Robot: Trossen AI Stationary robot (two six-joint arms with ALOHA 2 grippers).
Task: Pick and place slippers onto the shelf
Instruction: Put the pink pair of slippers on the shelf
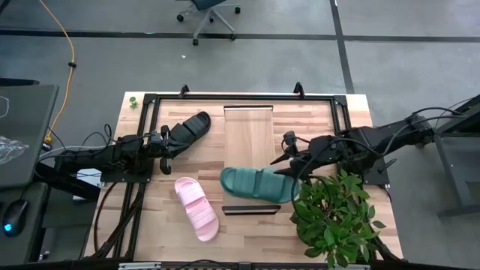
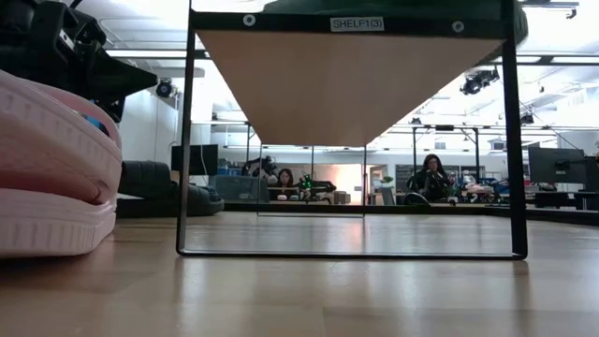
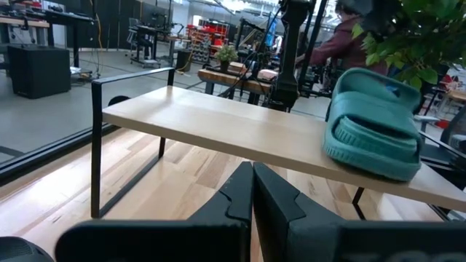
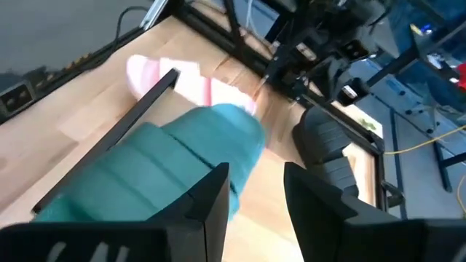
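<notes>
The teal slipper (image 1: 251, 184) lies sole down across the near end of the shelf (image 1: 251, 139), overhanging both long edges a little; the left wrist view shows the teal slipper (image 3: 371, 127) on the board (image 3: 218, 120). My right gripper (image 1: 289, 171) stands open at its right end, its fingers (image 4: 218, 196) just above the teal slipper (image 4: 160, 167); no touch shows. The pink slipper (image 1: 196, 208) and the black slipper (image 1: 189, 127) lie on the table left of the shelf. My left gripper (image 3: 253, 193) is shut and holds nothing, parked at the table's left beside the black slipper.
A potted plant (image 1: 334, 217) stands at the near right, close under my right arm. The shelf's dark near rail (image 1: 251, 209) sits just in front of the teal slipper. A black frame (image 1: 142, 120) borders the tabletop. People sit in the room beyond the table (image 2: 432, 178).
</notes>
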